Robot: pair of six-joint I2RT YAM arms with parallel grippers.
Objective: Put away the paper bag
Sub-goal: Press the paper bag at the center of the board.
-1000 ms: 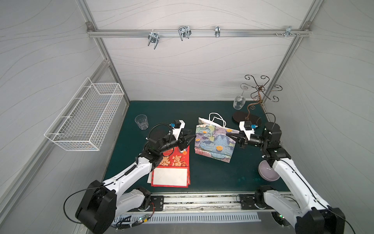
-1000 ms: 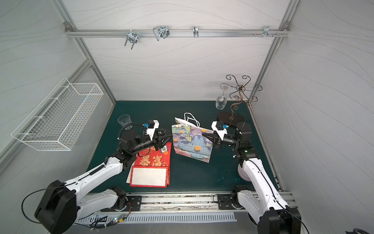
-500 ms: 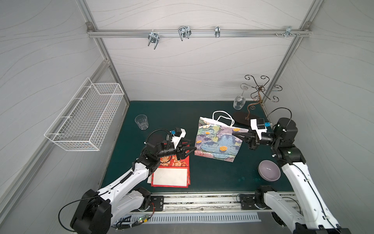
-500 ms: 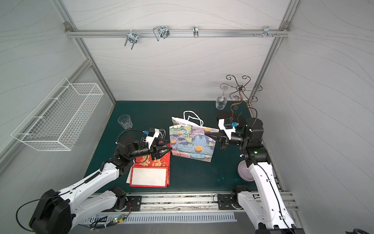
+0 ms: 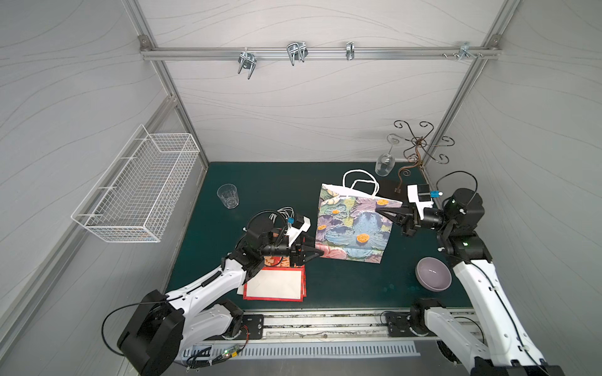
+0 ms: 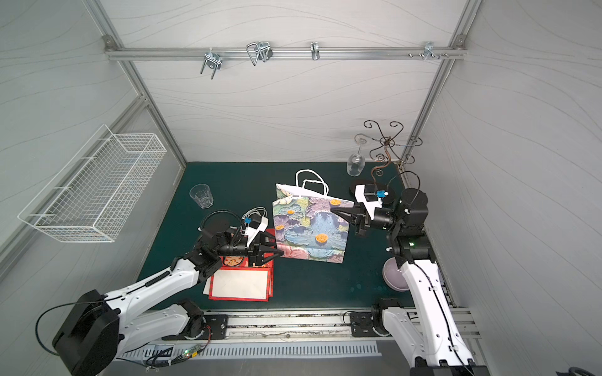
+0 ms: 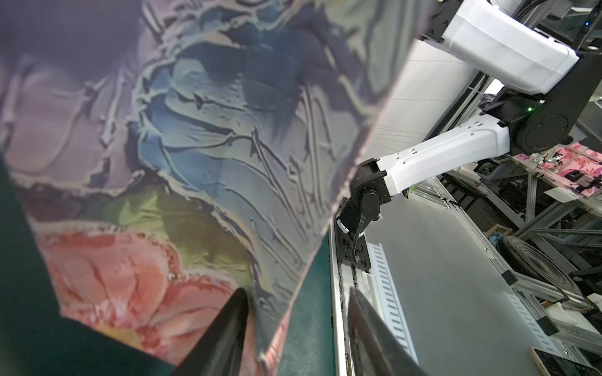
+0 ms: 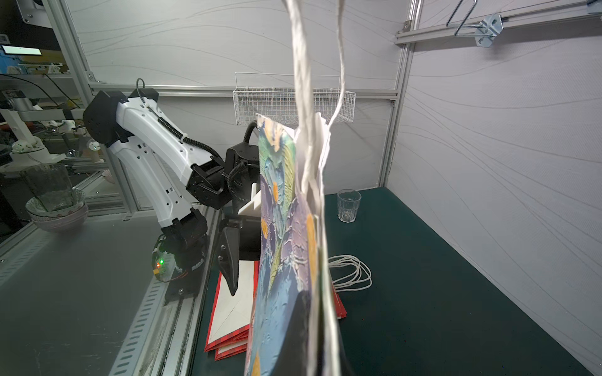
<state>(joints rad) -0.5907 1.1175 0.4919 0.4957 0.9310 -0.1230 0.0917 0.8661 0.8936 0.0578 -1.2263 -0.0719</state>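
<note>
The paper bag [image 5: 353, 228] [image 6: 309, 228], printed with blue and purple flowers and fitted with white cord handles [image 5: 360, 182], hangs tilted above the green mat. My right gripper [image 5: 379, 211] [image 6: 332, 211] is shut on the bag's upper right corner; in the right wrist view the bag [image 8: 283, 260] runs edge-on out of the right gripper [image 8: 312, 358]. My left gripper [image 5: 321, 252] [image 6: 281, 252] is open at the bag's lower left corner. In the left wrist view the bag [image 7: 195, 130] has its bottom edge between the spread jaws of the left gripper [image 7: 298, 293].
Flat red paper bags [image 5: 273, 283] lie under the left arm, a coiled white cord [image 8: 350, 271] beside them. A clear tumbler [image 5: 228, 195] stands back left, a purple bowl [image 5: 433, 273] front right. A wire basket [image 5: 140, 192] hangs on the left wall. A wine glass [image 5: 384, 162] hangs from a rack [image 5: 418, 143]; hooks [image 5: 296, 52] are overhead.
The right arm has risen, lifting the bag's corner higher. The left gripper has moved from the bag's left edge down to its lower left corner.
</note>
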